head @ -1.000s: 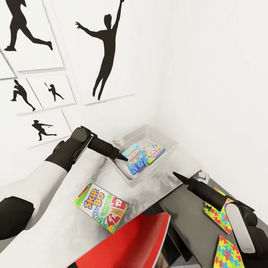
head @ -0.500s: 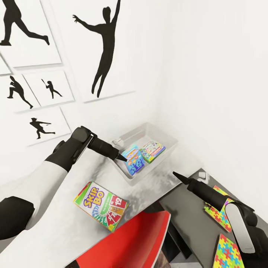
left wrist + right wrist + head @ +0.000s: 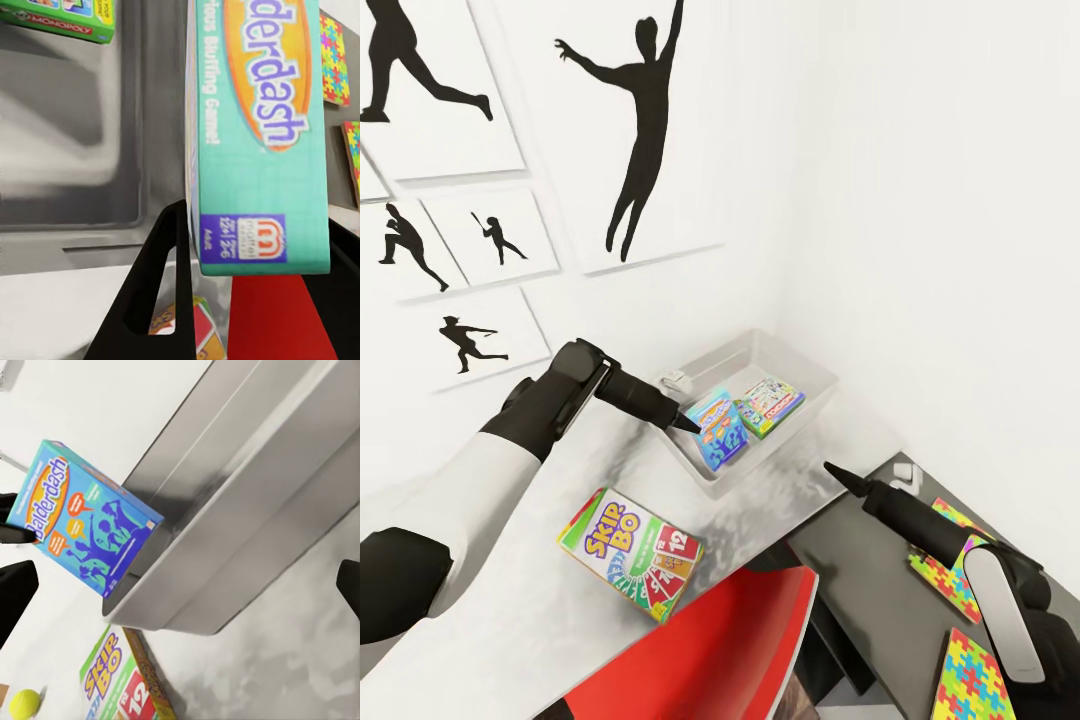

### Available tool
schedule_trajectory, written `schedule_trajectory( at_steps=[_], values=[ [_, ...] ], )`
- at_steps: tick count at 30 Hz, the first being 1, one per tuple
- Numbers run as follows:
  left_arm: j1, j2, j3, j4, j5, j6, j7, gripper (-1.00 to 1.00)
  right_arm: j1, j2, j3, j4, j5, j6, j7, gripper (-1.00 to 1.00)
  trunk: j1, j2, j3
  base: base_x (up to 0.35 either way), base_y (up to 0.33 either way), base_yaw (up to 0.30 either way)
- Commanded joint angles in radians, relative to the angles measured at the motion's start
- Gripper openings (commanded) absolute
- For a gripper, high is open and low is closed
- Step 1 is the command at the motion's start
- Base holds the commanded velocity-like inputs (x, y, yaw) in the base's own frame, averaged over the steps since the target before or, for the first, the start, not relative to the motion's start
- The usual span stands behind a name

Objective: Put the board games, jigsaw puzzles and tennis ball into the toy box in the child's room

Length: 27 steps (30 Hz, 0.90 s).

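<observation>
White walls with black baseball-player prints (image 3: 630, 130) meet at the corner where the grey table (image 3: 540, 610) stands, and the toy box (image 3: 812, 372) sits right in that corner.

One greenish game (image 3: 773, 401) already lies flat inside the toy box. The left gripper (image 3: 690, 424) is clamped on the blue game (image 3: 720, 432), which stands on its edge with the lower part inside the box, against the near wall; to my eye it is not yet let go. The Skip-Bo box (image 3: 632, 554) lies on the table near the red chair (image 3: 730, 640), well apart from the toy box. Two puzzle boards (image 3: 945, 572) wait on the lower dark wing, and the tennis ball (image 3: 23, 704) lies beside the Skip-Bo box. So I judge one toy is finished, one is almost in, four are left.

The right gripper (image 3: 830, 468) hovers over the table edge with its fingers spread and nothing between them.

Compared with half a second before, almost nothing has changed: both arms and the blue game keep the same places.
</observation>
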Motion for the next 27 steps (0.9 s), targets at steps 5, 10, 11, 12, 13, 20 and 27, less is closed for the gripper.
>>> schedule_trajectory(
  at_steps=[5,10,11,12,13,20,27],
  values=[
    [-0.001,0.001,0.001,-0.001,-0.01,0.007,-0.01,-1.0,0.002,0.0,-0.001,0.0,-0.004,0.006,0.004,1.0,0.0,-0.001,-0.001,0.0,0.0,0.0],
    [-0.001,0.001,0.004,0.001,-0.009,0.007,-0.008,1.0,0.003,0.0,-0.001,0.0,-0.004,0.005,0.008,1.0,0.0,-0.001,-0.001,0.0,0.0,0.0],
    [-0.001,0.001,0.004,0.001,-0.01,0.007,-0.008,1.0,0.003,0.0,-0.001,0.0,-0.004,0.005,0.009,1.0,0.0,-0.001,-0.001,0.0,0.0,0.0],
    [-0.001,0.001,0.004,0.002,-0.01,0.007,-0.008,1.0,0.003,0.0,-0.001,0.0,-0.004,0.005,0.009,1.0,0.0,-0.001,-0.001,0.0,0.0,0.0],
    [-0.001,0.001,0.004,0.002,-0.009,0.007,-0.008,1.0,0.003,0.0,-0.001,0.0,-0.004,0.005,0.009,1.0,0.0,-0.001,-0.001,0.0,0.0,0.0],
    [-0.001,0.002,0.004,0.002,-0.01,0.007,-0.007,1.0,0.003,0.0,-0.001,0.0,-0.004,0.005,0.01,1.0,0.0,-0.001,-0.001,0.0,0.0,0.0],
    [-0.001,0.009,0.005,0.001,-0.01,0.007,-0.007,1.0,0.003,0.0,-0.001,0.0,-0.004,0.005,0.011,1.0,0.0,-0.001,-0.001,0.0,0.0,0.0]
  ],
)
